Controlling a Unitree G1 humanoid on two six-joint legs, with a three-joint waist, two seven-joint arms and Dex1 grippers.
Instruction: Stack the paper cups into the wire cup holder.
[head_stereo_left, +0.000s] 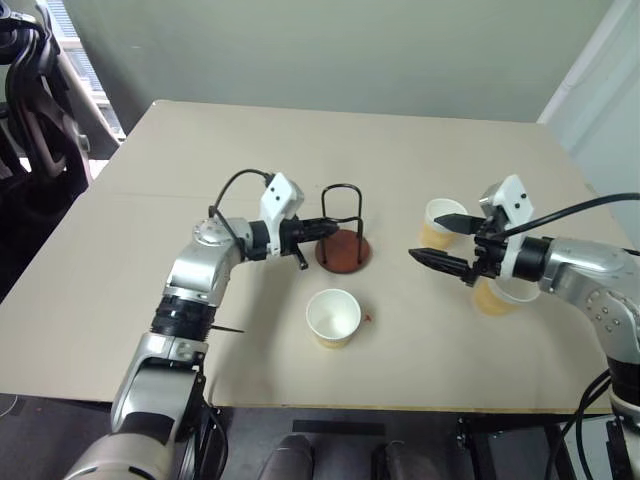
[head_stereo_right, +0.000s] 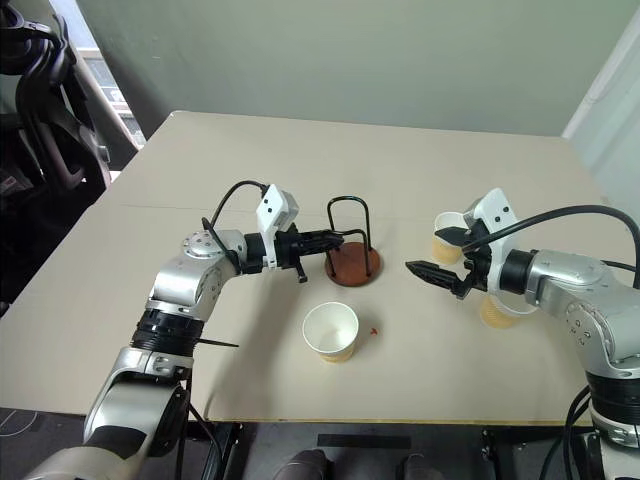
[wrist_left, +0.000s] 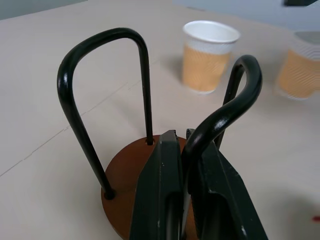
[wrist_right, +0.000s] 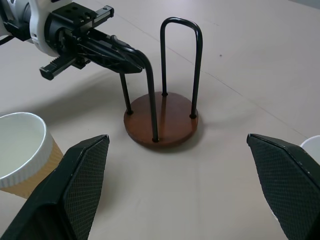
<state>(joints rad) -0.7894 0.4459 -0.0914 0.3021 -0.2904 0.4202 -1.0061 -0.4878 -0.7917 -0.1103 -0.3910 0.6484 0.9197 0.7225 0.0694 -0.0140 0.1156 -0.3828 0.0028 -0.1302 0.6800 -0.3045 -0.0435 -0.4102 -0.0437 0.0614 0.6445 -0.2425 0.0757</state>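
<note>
None of the 3 paper cups had gone into the wire cup holder yet, so by the look of it all the stacking remained. The holder stood upright near the middle of the table, its black loops rising straight from the red-brown disc, long axis vertical. The left gripper was clamped shut on the holder's near loop. The right gripper hung with its fingers spread wide, holding nothing, to the right of the holder. 1 cup sat upright, mouth up, just nearer than the holder. The other 2 cups stood at the right, beside the right gripper.
</note>
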